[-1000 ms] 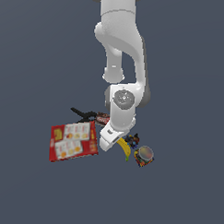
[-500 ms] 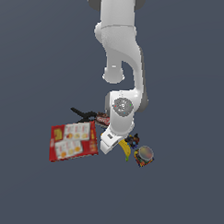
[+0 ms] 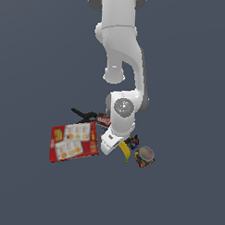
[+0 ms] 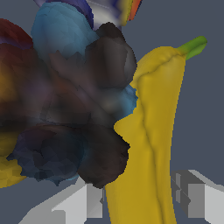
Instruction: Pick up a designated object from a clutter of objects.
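The designated object, a yellow banana (image 4: 153, 131) with a green stem tip, lies on the floor between my two fingers. In the exterior view the banana (image 3: 126, 153) pokes out just beneath the white hand. My gripper (image 4: 140, 197) is shut on it, each grey finger pad (image 4: 95, 200) pressed against one side. The banana rests at floor level, not raised. A dark blue-black toy (image 4: 78, 118) of the clutter sits right against the banana's side.
A flat red printed box (image 3: 73, 143) lies to the exterior view's left of the hand. Behind it are a black clamp (image 3: 84, 114) and a dark red can (image 3: 104, 118). A round tin (image 3: 146, 154) sits just right of the banana.
The hand came down a little onto the banana between one second and half a second ago, then stayed at that height. The banana and the dark toy beside it have shifted slightly.
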Controlling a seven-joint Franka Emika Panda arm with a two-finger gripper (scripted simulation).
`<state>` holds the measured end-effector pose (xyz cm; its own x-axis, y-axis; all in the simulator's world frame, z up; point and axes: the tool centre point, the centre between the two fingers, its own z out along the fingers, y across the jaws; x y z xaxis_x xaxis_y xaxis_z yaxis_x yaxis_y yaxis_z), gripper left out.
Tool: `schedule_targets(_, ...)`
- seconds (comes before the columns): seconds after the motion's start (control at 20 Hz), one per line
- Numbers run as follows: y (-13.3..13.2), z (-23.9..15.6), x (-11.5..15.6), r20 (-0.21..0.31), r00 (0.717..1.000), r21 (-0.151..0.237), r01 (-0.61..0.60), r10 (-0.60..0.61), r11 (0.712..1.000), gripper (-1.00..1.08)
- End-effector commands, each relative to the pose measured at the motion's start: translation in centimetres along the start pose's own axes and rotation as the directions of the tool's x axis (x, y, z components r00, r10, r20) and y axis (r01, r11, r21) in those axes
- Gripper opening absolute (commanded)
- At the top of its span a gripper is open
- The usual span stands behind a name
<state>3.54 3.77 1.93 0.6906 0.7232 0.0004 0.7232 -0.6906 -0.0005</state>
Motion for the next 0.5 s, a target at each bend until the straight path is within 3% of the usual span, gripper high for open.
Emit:
schedule_targets(0.0, 0.0, 0.0, 0.0, 0.000, 1.000, 0.000, 0.001, -0.001, 1.000, -1.00)
schedule_targets(0.45, -0.4, -1.8, -0.4, 0.000, 1.000, 0.000, 0.001, -0.001, 1.000, -1.00)
